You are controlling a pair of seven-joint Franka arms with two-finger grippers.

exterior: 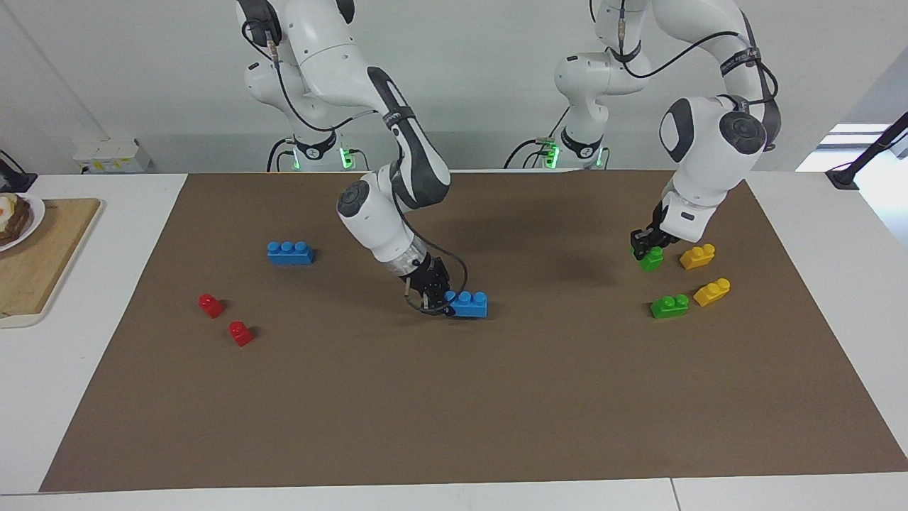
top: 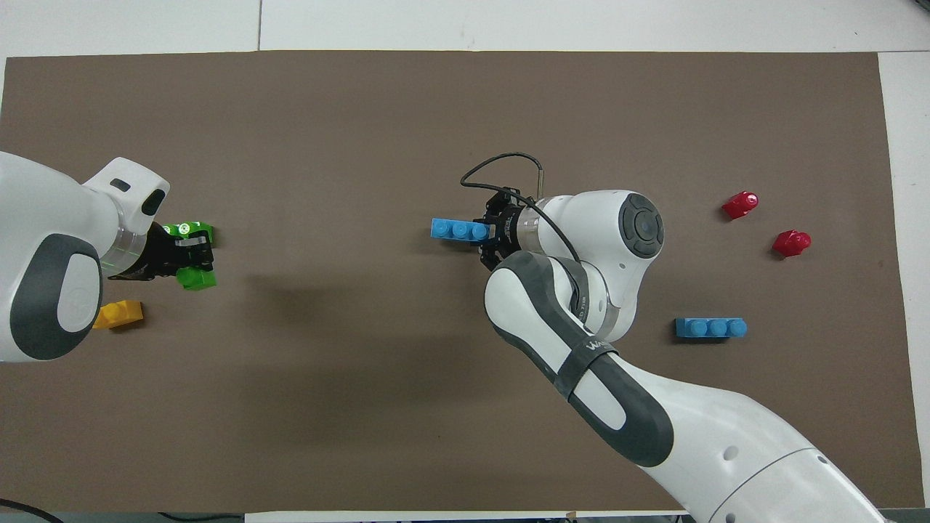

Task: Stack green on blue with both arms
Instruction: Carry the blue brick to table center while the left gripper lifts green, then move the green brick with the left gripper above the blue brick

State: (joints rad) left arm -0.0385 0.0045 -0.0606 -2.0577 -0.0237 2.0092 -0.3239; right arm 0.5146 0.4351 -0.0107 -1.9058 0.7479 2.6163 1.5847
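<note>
The right tool (exterior: 438, 294) is low over the middle of the brown mat (exterior: 454, 397), its fingers pinching one end of a blue brick (exterior: 468, 304). That brick lies flat, studs up; whether it rests on the mat or is just clear of it cannot be told. A second blue brick (exterior: 290, 253) sits untouched toward the right arm's end of the surface (exterior: 71, 397), nearer the robots than two red bricks (exterior: 223, 318), which lie a little apart from each other.

The left tool (exterior: 647, 245) is at a green brick (exterior: 651, 259) toward the left arm's end, its fingers straddling that brick. Whether they are pressed onto it or merely spread around it cannot be told. A second green brick (exterior: 670, 306) lies close by, farther from the robots. Two yellow bricks (exterior: 705, 273) lie just beside the green pair, toward the left arm's end.

A wooden board (exterior: 39, 262) with a plate (exterior: 28, 213) sits off the mat at the right arm's end.
</note>
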